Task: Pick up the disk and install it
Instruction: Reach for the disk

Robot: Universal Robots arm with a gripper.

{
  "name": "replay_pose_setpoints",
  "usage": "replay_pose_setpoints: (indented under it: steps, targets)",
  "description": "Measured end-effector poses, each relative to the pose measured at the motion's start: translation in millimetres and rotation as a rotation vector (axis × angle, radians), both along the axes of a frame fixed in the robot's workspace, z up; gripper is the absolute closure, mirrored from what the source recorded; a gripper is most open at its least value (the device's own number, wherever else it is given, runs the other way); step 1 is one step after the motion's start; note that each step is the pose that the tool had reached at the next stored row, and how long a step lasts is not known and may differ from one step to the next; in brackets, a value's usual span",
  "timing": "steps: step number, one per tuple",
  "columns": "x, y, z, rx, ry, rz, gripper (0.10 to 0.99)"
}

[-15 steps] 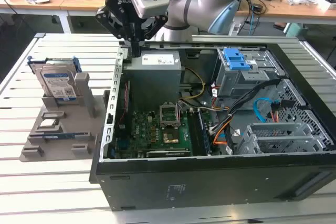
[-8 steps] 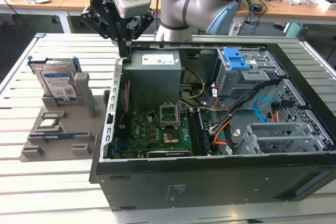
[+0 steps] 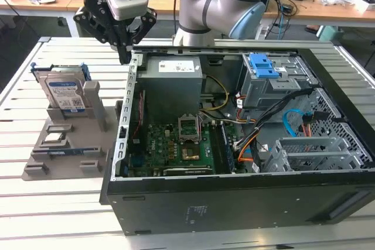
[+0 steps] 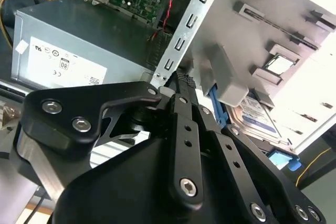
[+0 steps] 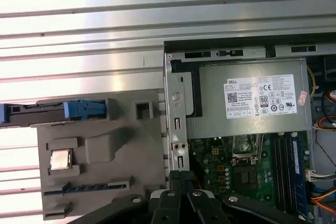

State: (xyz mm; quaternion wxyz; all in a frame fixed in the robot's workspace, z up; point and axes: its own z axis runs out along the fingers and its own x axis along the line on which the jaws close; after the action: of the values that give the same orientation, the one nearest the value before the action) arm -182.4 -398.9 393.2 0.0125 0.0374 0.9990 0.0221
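Silver metal with a blue rail, the disk (image 3: pixel 65 93) is seen standing on edge in a grey holder (image 3: pixel 70 150) on the slatted desk (image 3: pixel 35 215), to the exterior view's left of the open computer case (image 3: pixel 234 203). The black tool (image 3: pixel 124 58) is held over the case wall that faces the holder, near the grey power supply (image 3: pixel 173 83) and apart from the disk. Its fingers are drawn narrow, tip to tip, and nothing is gripped.
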Motion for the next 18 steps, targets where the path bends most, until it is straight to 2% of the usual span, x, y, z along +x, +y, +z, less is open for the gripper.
replay_pose_setpoints:
  steps: [6,18]
  targets:
    - [-15.3,0.0,0.0,0.0,0.0,0.0,0.98]
    - [-35.5,0.0,-0.1,0.0,0.0,0.0,0.98]
